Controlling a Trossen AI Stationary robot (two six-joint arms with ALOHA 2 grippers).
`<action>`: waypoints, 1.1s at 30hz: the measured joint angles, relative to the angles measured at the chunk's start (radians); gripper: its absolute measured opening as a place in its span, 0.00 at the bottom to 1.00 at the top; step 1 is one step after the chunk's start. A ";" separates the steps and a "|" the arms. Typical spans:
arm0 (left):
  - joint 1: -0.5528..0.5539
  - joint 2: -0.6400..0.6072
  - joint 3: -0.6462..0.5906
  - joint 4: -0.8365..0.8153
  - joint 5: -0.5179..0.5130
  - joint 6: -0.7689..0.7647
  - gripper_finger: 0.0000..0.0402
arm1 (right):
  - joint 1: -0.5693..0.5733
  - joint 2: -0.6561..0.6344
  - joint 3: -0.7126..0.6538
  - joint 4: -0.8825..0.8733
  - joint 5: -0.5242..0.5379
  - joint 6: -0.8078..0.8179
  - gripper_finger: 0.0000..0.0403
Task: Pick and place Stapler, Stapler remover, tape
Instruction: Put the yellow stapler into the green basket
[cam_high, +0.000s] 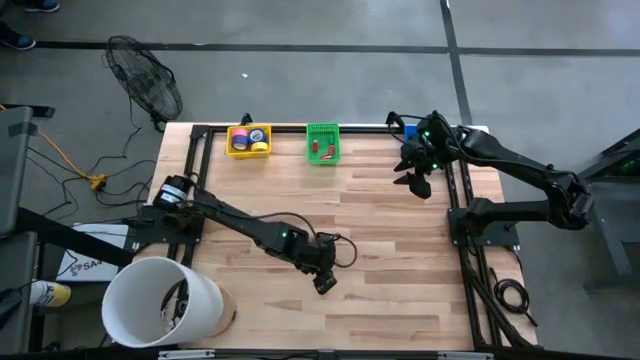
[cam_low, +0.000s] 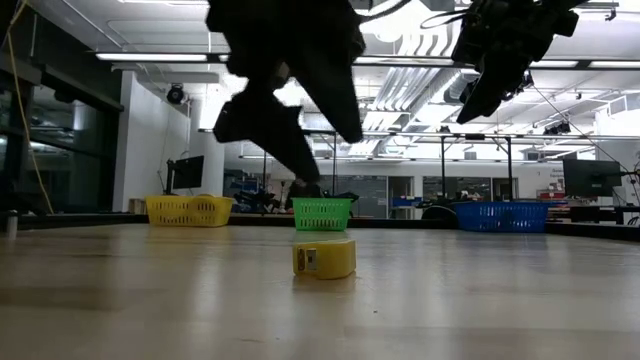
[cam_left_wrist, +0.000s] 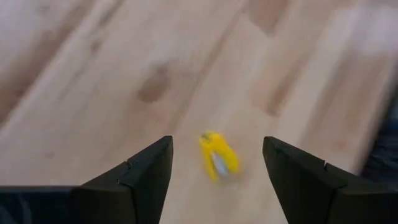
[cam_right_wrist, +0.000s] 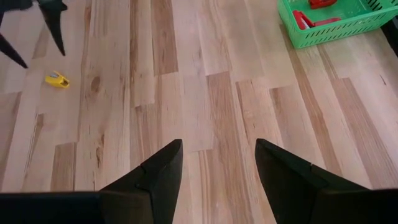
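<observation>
Wood-plank counter (cam_high: 380, 230), three small baskets along its far edge: yellow basket (cam_high: 248, 141) holding tape rolls (cam_high: 257, 135), green basket (cam_high: 322, 143) with red pieces in it, blue basket (cam_low: 502, 216) near the far right corner.

Target item: small yellow stapler (cam_left_wrist: 218, 155), lying alone on bare wood toward the near edge, well apart from all baskets. Also visible in low view (cam_low: 324, 258) and right wrist view (cam_right_wrist: 56, 79).

Left end effector (cam_left_wrist: 216, 163): raised above the stapler, fingers spread wide to either side of it, holding nothing. Right end effector (cam_right_wrist: 217, 162): parked high by the far right corner, fingers apart, empty.

Handling judgement: stapler looks compact, rigid, light; plastic shell probably smooth, may skid on the wood if nudged from one side. Best grip likely across the narrow width at mid-body, fingers square to the long sides, away from the hinged end. Not fragile.
</observation>
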 joint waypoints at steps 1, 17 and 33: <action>-0.004 0.011 0.016 -0.030 -0.021 0.002 0.61 | 0.000 0.000 0.000 0.000 0.000 0.000 0.48; -0.008 0.176 0.281 -0.295 -0.042 0.071 0.61 | 0.000 0.018 0.000 -0.005 -0.002 0.008 0.48; -0.015 0.231 0.278 -0.251 0.095 -0.013 0.61 | 0.000 0.022 0.000 -0.005 -0.002 -0.005 0.48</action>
